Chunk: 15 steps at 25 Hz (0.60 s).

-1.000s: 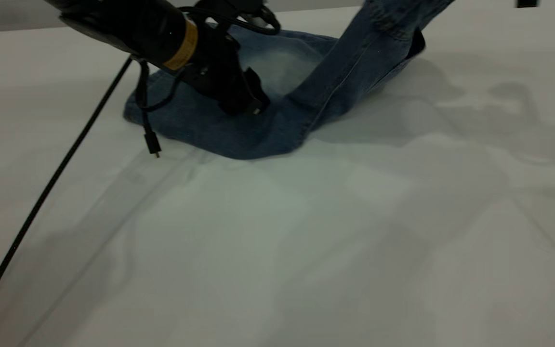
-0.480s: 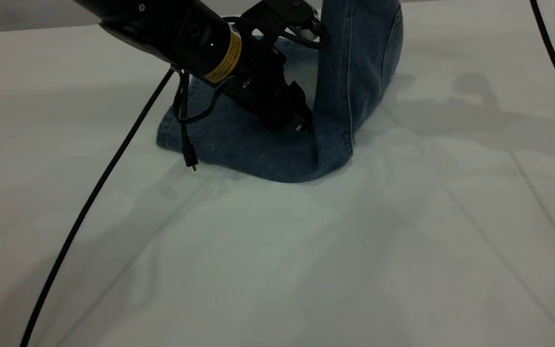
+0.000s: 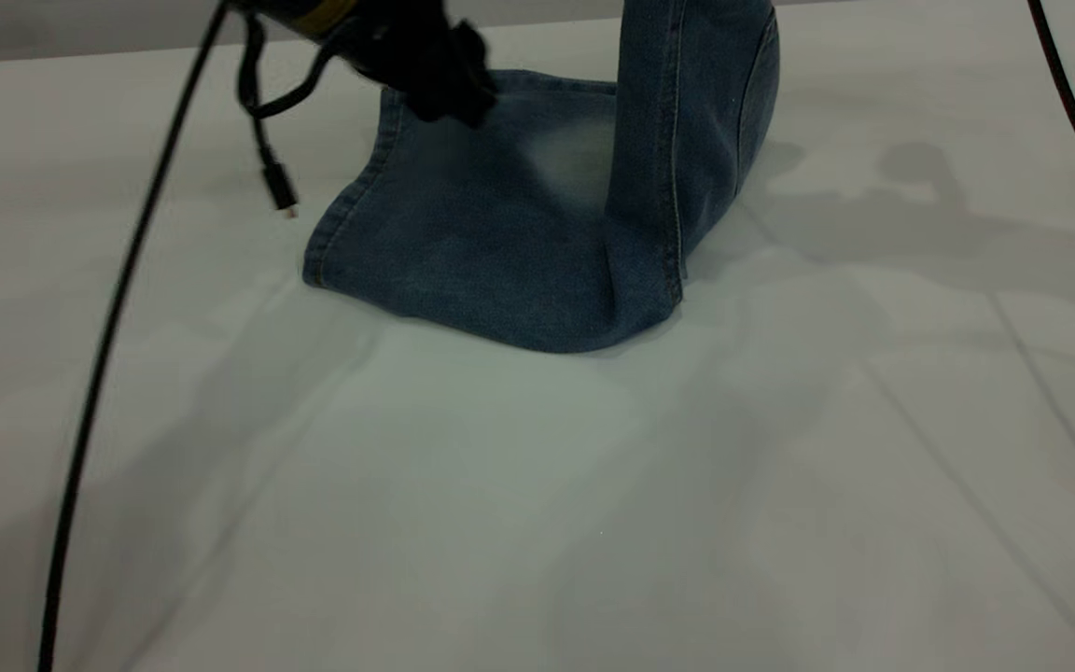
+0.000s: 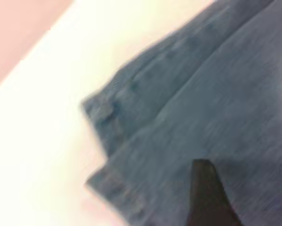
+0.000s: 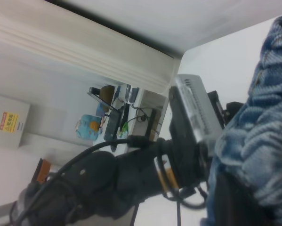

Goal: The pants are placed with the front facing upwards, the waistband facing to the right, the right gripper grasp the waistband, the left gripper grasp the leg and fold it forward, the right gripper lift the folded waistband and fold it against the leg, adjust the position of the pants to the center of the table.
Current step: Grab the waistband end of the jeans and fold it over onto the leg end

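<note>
Exterior view: pants [image 3: 500, 243] on plain white table [image 3: 593, 513].

White table [image 3: 537, 523] carries the denim pants [image 3: 491, 252], folded it seems, partly lifted

From my left wrist camera I see blurred blue denim, the pants [image 4: 211, 108], spread flat across most of the picture on the pale table [image 4: 42, 155]. 2 layered hem edges of the leg [image 4: 126, 108] show, 1 stepped back from the other, each ending in a stitched corner against the white surface. A pinkish band fills 1 corner of the picture beyond the table's edge. 1 dark finger [image 4: 206, 197] of the left gripper [image 4: 246, 197] pokes in over the cloth, and a sliver of the other shows at the picture's border, with denim visible in the gap between them.
</note>
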Each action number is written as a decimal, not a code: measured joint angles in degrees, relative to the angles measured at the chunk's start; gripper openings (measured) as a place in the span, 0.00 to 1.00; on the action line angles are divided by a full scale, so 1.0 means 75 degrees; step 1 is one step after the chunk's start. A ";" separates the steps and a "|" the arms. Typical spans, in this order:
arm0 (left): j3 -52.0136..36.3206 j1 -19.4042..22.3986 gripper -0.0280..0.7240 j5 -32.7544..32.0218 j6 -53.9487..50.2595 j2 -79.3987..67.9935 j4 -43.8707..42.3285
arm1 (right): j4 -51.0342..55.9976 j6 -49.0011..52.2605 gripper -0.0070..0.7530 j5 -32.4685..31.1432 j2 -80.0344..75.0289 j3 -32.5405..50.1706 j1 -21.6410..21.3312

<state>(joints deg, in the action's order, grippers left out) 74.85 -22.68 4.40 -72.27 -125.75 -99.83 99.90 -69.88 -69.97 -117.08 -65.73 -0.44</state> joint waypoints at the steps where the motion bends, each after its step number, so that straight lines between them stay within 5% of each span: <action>1: -0.0080 0.0091 0.52 -0.0017 -0.0063 -0.0009 0.0000 | 0.0016 0.0000 0.10 0.0007 0.0000 0.0000 0.0040; 15: -0.0970 0.0198 0.51 0.0236 -0.0012 -0.0422 -0.0015 | 0.0017 0.0001 0.10 0.0458 0.0000 -0.0756 0.1164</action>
<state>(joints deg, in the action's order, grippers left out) 67.58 -21.19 6.17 -72.35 -128.92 -99.94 100.03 -69.87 -66.54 -117.08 -71.40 8.29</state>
